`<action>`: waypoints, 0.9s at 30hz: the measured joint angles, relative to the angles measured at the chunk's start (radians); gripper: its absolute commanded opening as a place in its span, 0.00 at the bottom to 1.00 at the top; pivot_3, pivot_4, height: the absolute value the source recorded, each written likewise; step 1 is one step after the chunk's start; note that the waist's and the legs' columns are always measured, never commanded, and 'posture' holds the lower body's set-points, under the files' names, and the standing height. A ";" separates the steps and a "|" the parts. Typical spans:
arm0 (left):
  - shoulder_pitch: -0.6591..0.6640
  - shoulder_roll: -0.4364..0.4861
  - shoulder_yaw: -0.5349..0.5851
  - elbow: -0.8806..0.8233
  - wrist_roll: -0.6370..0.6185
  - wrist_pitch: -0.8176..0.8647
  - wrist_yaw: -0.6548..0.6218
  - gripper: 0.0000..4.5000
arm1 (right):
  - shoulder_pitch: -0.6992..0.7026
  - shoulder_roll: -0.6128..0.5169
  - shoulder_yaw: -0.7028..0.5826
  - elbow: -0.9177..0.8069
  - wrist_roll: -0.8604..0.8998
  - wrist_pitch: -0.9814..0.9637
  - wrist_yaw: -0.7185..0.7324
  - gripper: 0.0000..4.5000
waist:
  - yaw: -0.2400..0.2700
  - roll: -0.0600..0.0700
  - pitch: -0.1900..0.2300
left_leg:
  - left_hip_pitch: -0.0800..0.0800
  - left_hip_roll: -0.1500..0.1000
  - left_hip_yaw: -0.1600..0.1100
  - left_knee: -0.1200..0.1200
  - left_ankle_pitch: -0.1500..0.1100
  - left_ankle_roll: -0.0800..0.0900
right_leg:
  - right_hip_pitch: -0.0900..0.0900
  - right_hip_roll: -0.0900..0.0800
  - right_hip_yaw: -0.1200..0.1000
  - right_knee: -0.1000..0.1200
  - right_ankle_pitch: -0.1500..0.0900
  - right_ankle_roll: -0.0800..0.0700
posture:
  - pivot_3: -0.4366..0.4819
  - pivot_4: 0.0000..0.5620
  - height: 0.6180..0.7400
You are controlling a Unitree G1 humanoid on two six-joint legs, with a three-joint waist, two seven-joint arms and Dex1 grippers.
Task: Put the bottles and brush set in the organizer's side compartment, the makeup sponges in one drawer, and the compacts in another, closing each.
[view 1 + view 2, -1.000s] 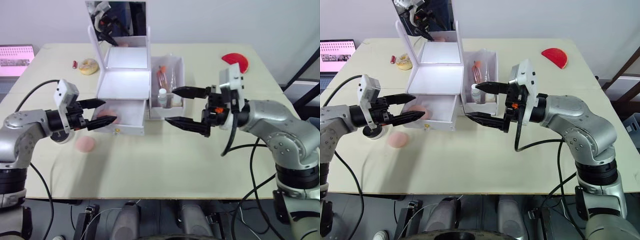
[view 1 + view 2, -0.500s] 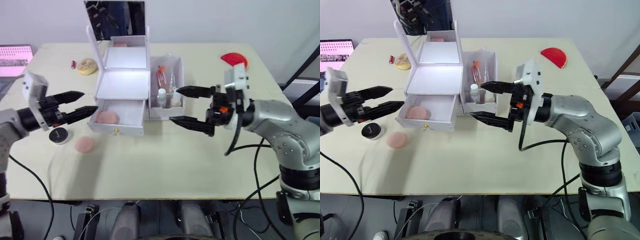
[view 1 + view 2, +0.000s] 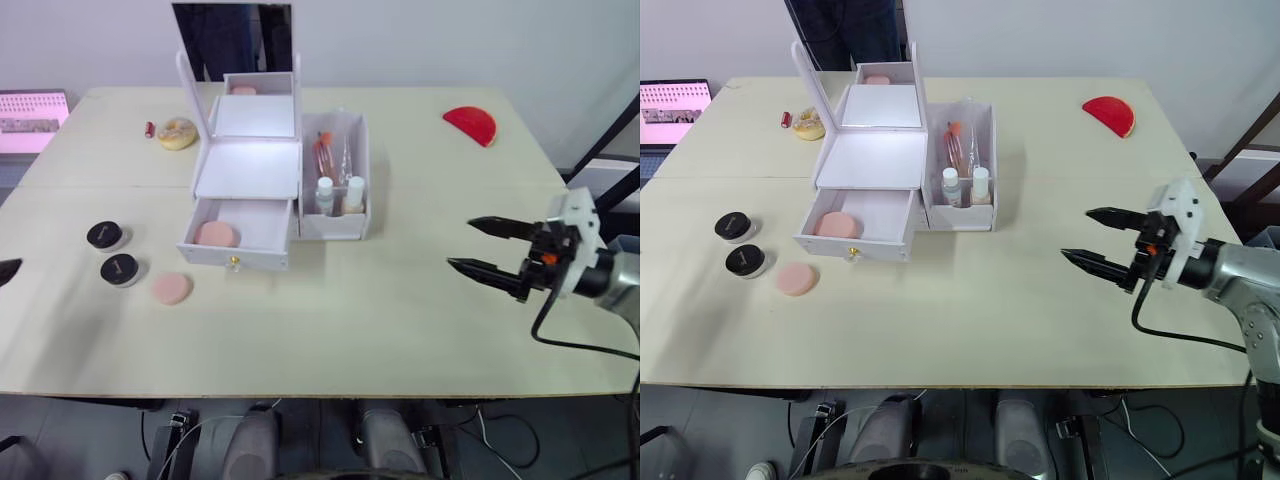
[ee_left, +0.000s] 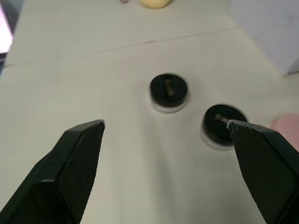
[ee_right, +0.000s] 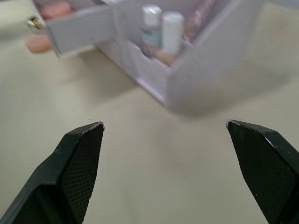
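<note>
The organizer is seen near the middle of the table, with its mirror upright at the back. Its lower drawer is pulled open, and one sponge lies inside it. The second sponge rests on the table just in front of and to the left of the drawer. Both bottles stand upright with white caps in the front of the side compartment, and the brush set is propped behind them in the same bin. The two compacts sit on the table to the left of the organizer, close together but apart. The right gripper is held above bare table well to the right of the organizer, its fingers spread wide with nothing between them. In the left wrist view the left gripper is likewise spread wide and empty, with both compacts lying beyond its fingertips. A yellowish disc and a red case lie at the far side of the table.
</note>
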 measured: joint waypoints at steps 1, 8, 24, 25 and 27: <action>0.000 0.000 0.004 0.022 0.002 -0.016 0.000 0.98 | 0.012 0.000 -0.012 0.014 -0.011 -0.013 0.000 1.00 | 0.000 0.000 0.000 | 0.000 0.000 0.000 0.000 0.000 0.000 | 0.000 0.000 0.000 0.000 0.000 0.000 | 0.48 0.27 1.00; 0.022 0.002 0.038 0.046 0.002 -0.053 0.000 0.98 | 0.060 0.001 -0.056 0.057 -0.036 -0.059 0.001 1.00 | -0.001 0.000 0.000 | 0.000 0.001 0.001 -0.001 0.000 0.000 | 0.000 0.000 0.000 0.000 0.000 0.000 | 0.48 0.27 1.00; 0.167 -0.165 0.031 -0.375 -0.045 0.040 0.033 0.98 | -0.146 0.080 0.106 -0.035 -0.015 -0.003 -0.055 1.00 | -0.010 0.002 0.001 | 0.001 0.002 0.002 -0.001 0.000 0.000 | 0.000 0.000 0.000 0.001 0.001 -0.001 | 0.48 0.27 1.00; 0.191 -0.202 0.020 -0.451 -0.051 0.057 0.050 0.98 | -0.172 0.089 0.131 -0.051 -0.008 0.010 -0.057 1.00 | -0.010 0.002 0.001 | 0.001 0.002 0.002 -0.001 0.000 0.000 | 0.000 0.000 0.000 0.001 0.001 -0.002 | 0.48 0.27 1.00; 0.228 -0.270 -0.015 -0.590 -0.069 0.091 0.089 0.98 | -0.227 0.109 0.183 -0.069 -0.002 0.031 -0.058 1.00 | -0.007 0.001 0.001 | 0.001 0.002 0.002 0.000 0.000 0.000 | 0.000 0.000 0.000 0.000 0.003 -0.005 | 0.48 0.27 1.00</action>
